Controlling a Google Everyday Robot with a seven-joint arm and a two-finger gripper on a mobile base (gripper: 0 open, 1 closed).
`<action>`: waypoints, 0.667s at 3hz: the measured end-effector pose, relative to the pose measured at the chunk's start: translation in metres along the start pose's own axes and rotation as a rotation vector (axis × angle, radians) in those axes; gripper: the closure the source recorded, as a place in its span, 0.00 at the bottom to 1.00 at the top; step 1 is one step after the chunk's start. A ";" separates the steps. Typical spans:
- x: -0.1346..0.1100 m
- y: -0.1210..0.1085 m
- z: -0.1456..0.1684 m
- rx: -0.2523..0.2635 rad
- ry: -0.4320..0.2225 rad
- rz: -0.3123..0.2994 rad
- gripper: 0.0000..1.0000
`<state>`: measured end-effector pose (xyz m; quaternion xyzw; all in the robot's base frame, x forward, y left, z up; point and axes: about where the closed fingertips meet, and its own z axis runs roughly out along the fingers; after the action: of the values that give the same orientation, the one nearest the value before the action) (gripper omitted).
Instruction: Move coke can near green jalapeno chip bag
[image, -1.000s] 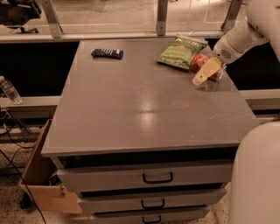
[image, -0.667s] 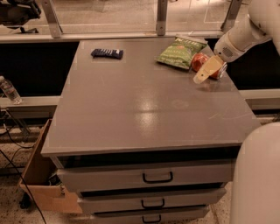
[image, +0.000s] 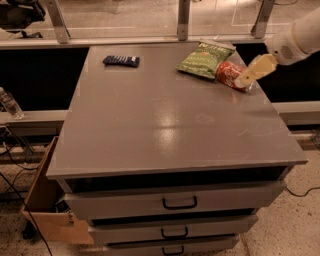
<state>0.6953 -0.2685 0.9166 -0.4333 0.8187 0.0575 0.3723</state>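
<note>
The grey desk (image: 165, 125) carries three things, all toward its far edge. The robot's white arm (image: 295, 37) reaches in from the right of the green jalapeno chip bag (image: 205, 60) and now sits further out to that side than it did a second ago. The bag lies flat near the far edge. The coke can (image: 230, 75) lies on its side just right of the bag and a little nearer the camera, close against the bag's corner, in much the same spot as before. The gripper (image: 245, 80) is at the can's end farthest from the bag, where a second ago it overlapped the can. It is open and not gripping the can. A dark blue packet (image: 121, 61) lies well left of the bag. Judged from this, the can is already placed near the bag and the arm seems to be backing off.
</note>
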 end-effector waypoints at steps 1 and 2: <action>-0.005 0.027 -0.069 0.067 -0.130 0.000 0.00; -0.012 0.071 -0.129 0.102 -0.242 -0.034 0.00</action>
<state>0.5738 -0.2704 1.0006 -0.4175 0.7624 0.0615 0.4907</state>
